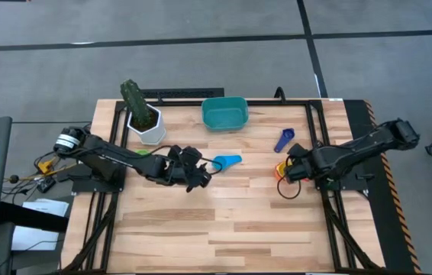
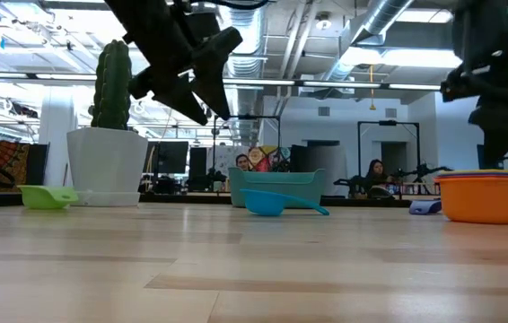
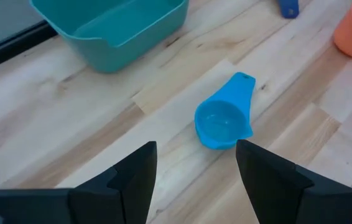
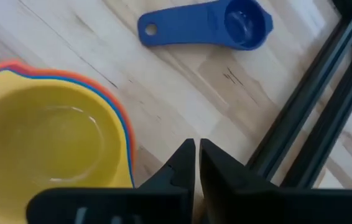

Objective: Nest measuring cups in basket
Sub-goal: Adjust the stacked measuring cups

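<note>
Hovering with fingers spread and empty, the left gripper (image 3: 194,165) faces the light, stiff, slick blue measuring cup (image 3: 222,121) near the basket (image 1: 224,112), best pinched by its flat handle; the right gripper (image 4: 198,163) looks nearly closed, empty.

at least six measuring cups (image 1: 229,160), one basket (image 1: 224,113)

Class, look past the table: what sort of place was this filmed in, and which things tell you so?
Probably an open-plan lab or workshop. The low view shows exposed ceiling ducts, monitors and seated people behind the table. The high view shows a wooden table on a bare grey floor.
</note>
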